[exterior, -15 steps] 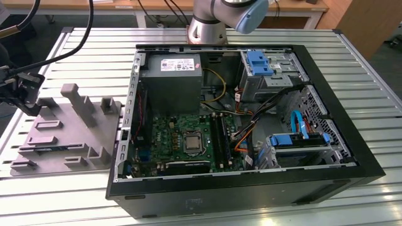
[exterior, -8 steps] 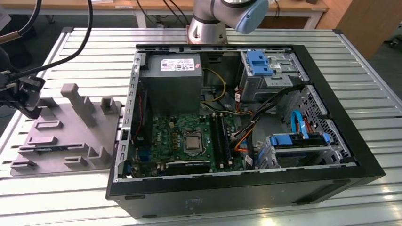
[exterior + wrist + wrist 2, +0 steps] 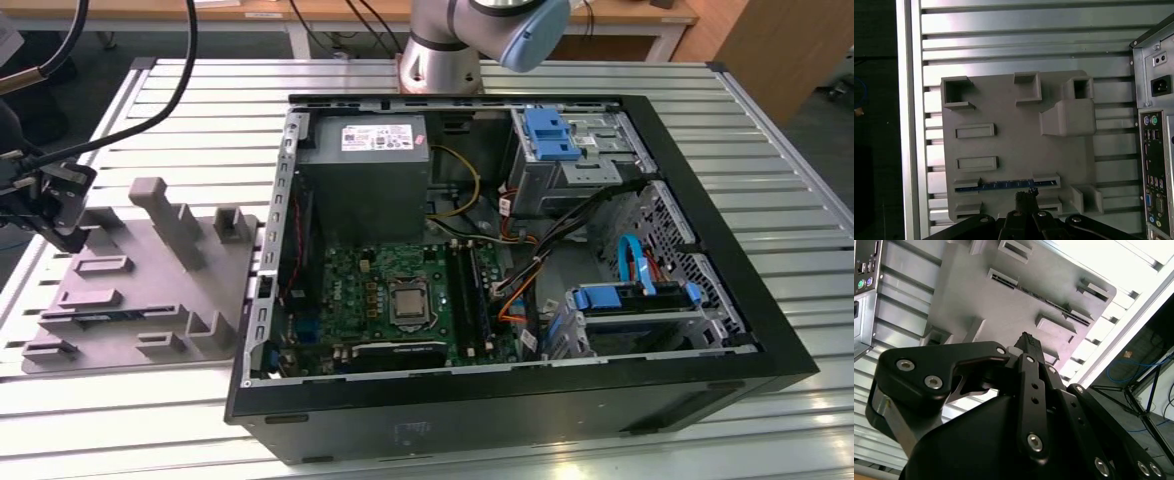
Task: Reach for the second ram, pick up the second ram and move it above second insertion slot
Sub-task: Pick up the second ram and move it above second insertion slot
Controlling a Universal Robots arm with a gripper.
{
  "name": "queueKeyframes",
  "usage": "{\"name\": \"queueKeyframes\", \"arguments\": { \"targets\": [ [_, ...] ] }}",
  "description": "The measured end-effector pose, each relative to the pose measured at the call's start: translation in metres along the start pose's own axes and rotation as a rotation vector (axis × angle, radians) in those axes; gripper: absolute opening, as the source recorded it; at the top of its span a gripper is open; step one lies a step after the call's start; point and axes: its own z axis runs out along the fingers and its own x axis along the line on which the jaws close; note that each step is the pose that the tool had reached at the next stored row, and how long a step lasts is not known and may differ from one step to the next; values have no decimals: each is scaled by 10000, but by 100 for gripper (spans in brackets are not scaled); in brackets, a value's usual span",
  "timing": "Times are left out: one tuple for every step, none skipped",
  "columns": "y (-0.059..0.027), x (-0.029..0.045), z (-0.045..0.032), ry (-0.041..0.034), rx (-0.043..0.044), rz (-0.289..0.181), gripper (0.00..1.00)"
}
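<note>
The end effector [image 3: 1026, 194] is being held well above a grey holder tray [image 3: 1004, 110], with its fingers being pressed together and pinching nothing. The memory stick [image 3: 1004, 185] is lying on edge in a slot of the tray, well below the fingertips and apparently untouched.

With the fingers together, any descent is likely to be landing on the stick's top edge rather than around it, so the board is being put at risk of chipping or tipping in its slot. The slot's end blocks [image 3: 1046, 179] are standing well below the fingertips, so free sideways room is being left. A taller block [image 3: 1066, 117] and the computer case [image 3: 1154, 150] are lying farther off to one side. Open tabletop [image 3: 1004, 45] is being left beyond the tray, and free room is being offered straight up.
</note>
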Motion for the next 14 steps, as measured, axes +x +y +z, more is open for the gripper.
{"name": "queueKeyframes", "arguments": {
  "targets": [
    [0, 0, 0, 0, 0, 0, 11],
    [0, 0, 0, 0, 0, 0, 11],
    [0, 0, 1, -1, 0, 0, 11],
    [0, 0, 1, 0, 0, 0, 11],
    [0, 0, 1, 0, 0, 0, 11],
    [0, 0, 2, 0, 0, -8, 11],
    [0, 0, 5, -1, -2, -37, 11],
    [0, 0, 7, 3, -4, -101, 11],
    [0, 1, 10, 9, -7, -236, 11],
    [0, 1, 14, 17, -11, -412, 11],
    [-1, 1, 19, 25, -15, -591, 11],
    [-1, 1, 24, 33, -20, -772, 11],
    [-1, 1, 31, 41, -25, -968, 11],
    [-1, 1, 39, 49, -29, -1146, 11]
  ]
}}
